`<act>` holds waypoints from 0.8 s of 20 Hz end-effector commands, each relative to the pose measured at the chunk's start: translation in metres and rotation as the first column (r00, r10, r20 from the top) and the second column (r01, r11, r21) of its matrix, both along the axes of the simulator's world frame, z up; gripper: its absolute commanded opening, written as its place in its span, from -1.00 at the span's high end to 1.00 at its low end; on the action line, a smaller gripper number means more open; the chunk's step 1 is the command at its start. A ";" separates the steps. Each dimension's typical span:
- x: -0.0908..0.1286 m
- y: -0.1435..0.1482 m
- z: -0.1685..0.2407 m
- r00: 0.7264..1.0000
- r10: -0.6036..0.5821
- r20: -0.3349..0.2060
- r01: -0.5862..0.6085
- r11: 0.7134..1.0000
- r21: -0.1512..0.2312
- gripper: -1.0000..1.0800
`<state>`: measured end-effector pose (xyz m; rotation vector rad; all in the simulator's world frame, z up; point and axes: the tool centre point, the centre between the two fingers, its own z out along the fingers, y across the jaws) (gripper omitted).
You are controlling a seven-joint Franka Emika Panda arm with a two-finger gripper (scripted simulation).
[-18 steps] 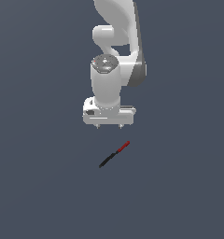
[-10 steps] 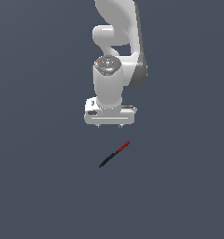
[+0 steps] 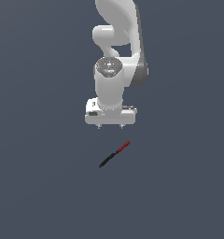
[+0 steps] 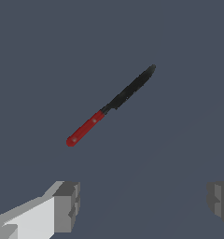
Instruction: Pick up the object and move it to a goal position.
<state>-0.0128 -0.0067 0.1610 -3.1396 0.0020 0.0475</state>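
Observation:
The object is a thin knife-like tool [image 3: 114, 154] with a black pointed blade and a red handle, lying flat on the dark grey floor. In the exterior view it lies slanted, red end up toward the exterior view's right. My white gripper [image 3: 110, 126] hangs above and just behind it, apart from it, open and empty. In the wrist view the tool [image 4: 110, 107] lies ahead of the two spread fingertips [image 4: 67, 205], with nothing between them.
The floor [image 3: 39, 186] is a plain dark grey surface. The white arm [image 3: 116, 51] rises above the gripper. No other object shows.
The arm has shifted only slightly, if at all. The tool has not moved.

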 end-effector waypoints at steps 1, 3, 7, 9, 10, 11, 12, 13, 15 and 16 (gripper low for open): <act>0.002 0.001 -0.003 1.000 -0.022 0.000 0.022 1.000 0.000 -0.92; 0.004 0.001 -0.005 0.999 -0.047 0.001 0.047 0.999 0.001 -0.92; 0.010 0.003 -0.012 0.994 -0.113 0.002 0.113 0.994 0.001 -0.92; 0.013 0.004 -0.017 0.988 -0.153 0.003 0.153 0.988 0.001 -0.92; 0.015 0.004 -0.019 0.984 -0.175 0.004 0.175 0.984 0.001 -0.92; 0.017 0.005 -0.022 0.980 -0.199 0.004 0.199 0.980 0.002 -0.92; 0.019 0.006 -0.025 0.975 -0.224 0.005 0.224 0.975 0.002 -0.92; 0.022 0.006 -0.028 0.968 -0.250 0.005 0.250 0.968 0.002 -0.92; 0.026 0.008 -0.034 0.953 -0.303 0.007 0.303 0.953 0.001 -0.92; 0.028 0.008 -0.038 0.944 -0.329 0.007 0.329 0.944 0.001 -0.92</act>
